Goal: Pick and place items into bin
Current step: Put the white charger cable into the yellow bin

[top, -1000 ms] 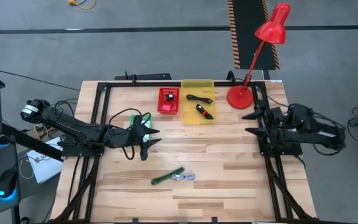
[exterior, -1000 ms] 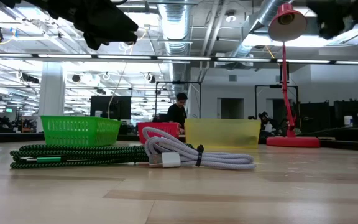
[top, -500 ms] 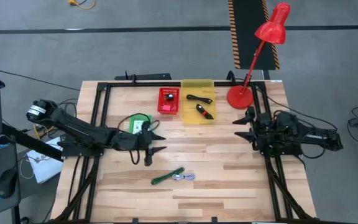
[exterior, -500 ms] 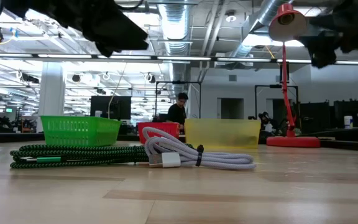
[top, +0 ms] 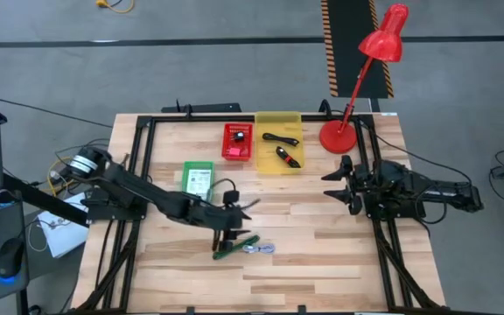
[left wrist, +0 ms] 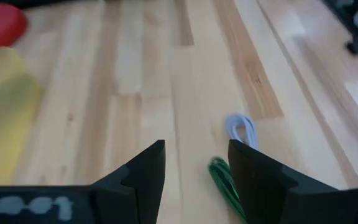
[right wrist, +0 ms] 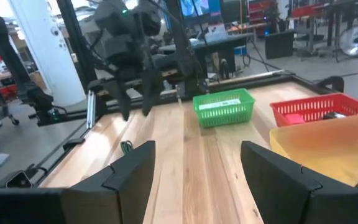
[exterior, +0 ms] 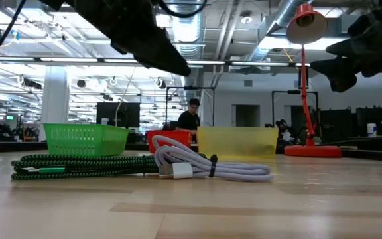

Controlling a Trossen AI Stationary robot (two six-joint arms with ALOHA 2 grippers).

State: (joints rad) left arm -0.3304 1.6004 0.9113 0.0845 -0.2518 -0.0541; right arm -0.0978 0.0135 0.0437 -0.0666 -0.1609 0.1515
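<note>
A green braided cable [top: 236, 248] and a coiled white cable [top: 260, 249] lie side by side on the wooden table near its near edge; the low view shows the green cable [exterior: 78, 166] and the white cable [exterior: 211, 167] up close. My left gripper [top: 237, 220] hovers open just above and to the far side of them; in its wrist view the left gripper [left wrist: 196, 149] has the green cable [left wrist: 224, 182] and the white cable [left wrist: 242, 127] ahead of its fingers. My right gripper [top: 335, 185] hangs open over the table's right side, also seen as right gripper [right wrist: 197, 149].
A green bin [top: 197, 178] with a white label, a red bin [top: 237, 142] and a yellow bin [top: 278, 154] holding small dark items stand along the far half. A red desk lamp's base [top: 338, 137] sits at the far right. A black frame [top: 143, 157] borders the table.
My left gripper has swung from above the green bin toward the table's near edge and middle, ending over the two cables and uncovering the bin. My right gripper has moved a little toward the table's left. The cables have not moved.
</note>
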